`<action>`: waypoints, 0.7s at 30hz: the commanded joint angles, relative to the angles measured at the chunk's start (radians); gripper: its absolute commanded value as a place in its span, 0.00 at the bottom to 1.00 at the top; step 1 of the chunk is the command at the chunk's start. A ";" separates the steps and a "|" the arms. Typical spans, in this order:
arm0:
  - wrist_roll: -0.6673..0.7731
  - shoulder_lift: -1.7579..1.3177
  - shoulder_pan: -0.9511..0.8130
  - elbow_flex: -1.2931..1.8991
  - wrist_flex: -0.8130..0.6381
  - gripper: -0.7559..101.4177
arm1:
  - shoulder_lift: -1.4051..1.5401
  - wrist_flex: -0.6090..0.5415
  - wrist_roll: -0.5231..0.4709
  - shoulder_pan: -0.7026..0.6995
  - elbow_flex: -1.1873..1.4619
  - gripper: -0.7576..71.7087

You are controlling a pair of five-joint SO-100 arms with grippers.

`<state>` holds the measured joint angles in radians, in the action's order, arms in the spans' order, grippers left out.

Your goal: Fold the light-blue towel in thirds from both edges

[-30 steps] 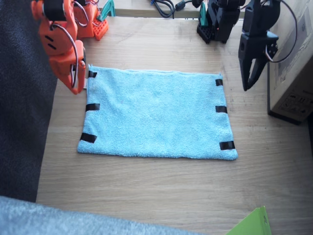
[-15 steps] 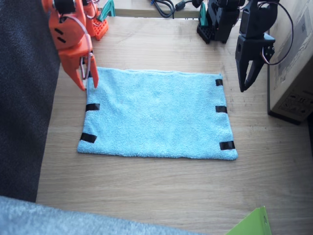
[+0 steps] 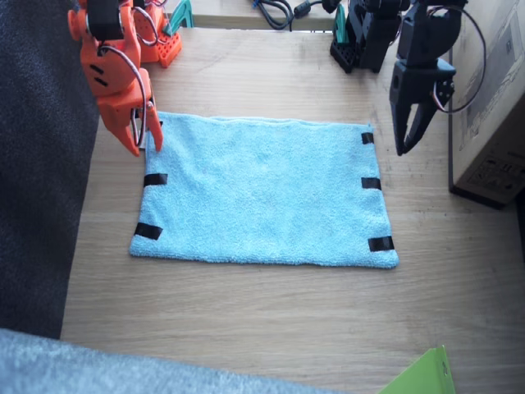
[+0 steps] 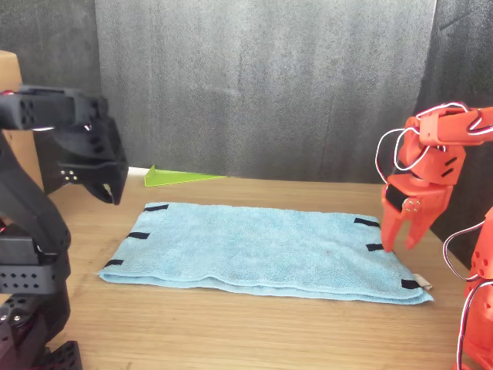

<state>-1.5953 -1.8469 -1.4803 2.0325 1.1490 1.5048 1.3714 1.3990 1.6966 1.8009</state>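
Observation:
The light-blue towel (image 3: 262, 190) (image 4: 262, 247) lies flat and spread out on the wooden table. Black tape strips mark its two short edges, one edge (image 3: 151, 179) on the right arm's side and the other edge (image 3: 373, 183) on the left arm's side. The orange right gripper (image 3: 143, 141) (image 4: 400, 240) points down, open, just above the far corner of its edge and holds nothing. The black left gripper (image 3: 407, 139) (image 4: 100, 191) hangs closed in the air beside the far corner of the other edge, clear of the cloth. A small white tag (image 4: 420, 282) sticks out near the right arm.
A cardboard box (image 3: 492, 98) stands close beside the left arm. Dark grey fabric (image 3: 37, 180) runs along the table's side by the right arm. A green sheet (image 3: 420, 376) (image 4: 181, 177) lies at the near corner. Cables (image 3: 275, 10) lie at the far edge.
The right gripper has swung from beside the towel's corner to point down over it, fingers now apart. The left gripper has drifted slightly towards the towel.

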 commanded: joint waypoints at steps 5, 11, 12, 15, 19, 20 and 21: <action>-0.003 0.051 0.055 -0.006 0.003 0.19 | 0.031 -0.011 0.002 0.003 0.002 0.32; 0.011 0.103 0.081 0.015 -0.003 0.20 | 0.029 -0.009 -0.003 -0.008 0.003 0.33; 0.011 0.103 0.084 0.023 -0.005 0.20 | 0.029 -0.009 -0.005 -0.009 0.003 0.33; 0.005 0.106 0.092 0.040 -0.009 0.21 | 0.028 -0.009 -0.006 -0.011 0.003 0.34; -0.006 0.100 0.092 0.051 0.009 0.21 | 0.018 -0.011 -0.008 -0.011 0.003 0.34; -0.006 0.094 0.094 0.058 0.011 0.22 | 0.017 -0.011 -0.009 -0.011 0.005 0.34; -0.006 0.087 0.095 0.063 0.014 0.22 | 0.015 -0.011 -0.011 -0.012 0.005 0.34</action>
<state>-1.5800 -1.7211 -1.3867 2.0816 1.1474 1.5048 1.3545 1.3837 1.6812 1.8009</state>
